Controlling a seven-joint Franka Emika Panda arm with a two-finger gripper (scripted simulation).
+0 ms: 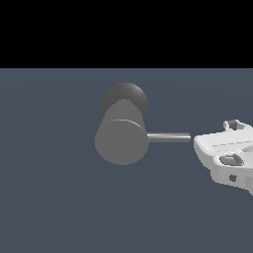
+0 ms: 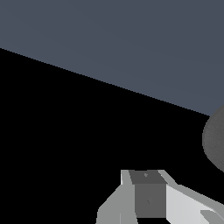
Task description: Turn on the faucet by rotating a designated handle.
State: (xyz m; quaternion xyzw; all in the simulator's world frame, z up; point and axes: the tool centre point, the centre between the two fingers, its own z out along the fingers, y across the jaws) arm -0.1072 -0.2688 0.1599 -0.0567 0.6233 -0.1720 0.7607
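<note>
The faucet (image 1: 121, 142) is a thick matte grey cylinder with a darker rounded dome (image 1: 123, 100) behind it. Its handle (image 1: 168, 137), a thin shiny rod, sticks out level toward the exterior view's right. My gripper (image 1: 197, 143) sits just off the rod's free end, and the white hand hides its fingers there; I cannot tell whether it touches. In the wrist view the fingertips (image 2: 146, 175) stand together with no gap and nothing between them. A rounded grey part of the faucet (image 2: 216, 140) shows at that picture's edge.
A flat blue-grey floor (image 1: 49, 197) lies around the faucet. Black background fills the space above it in the exterior view.
</note>
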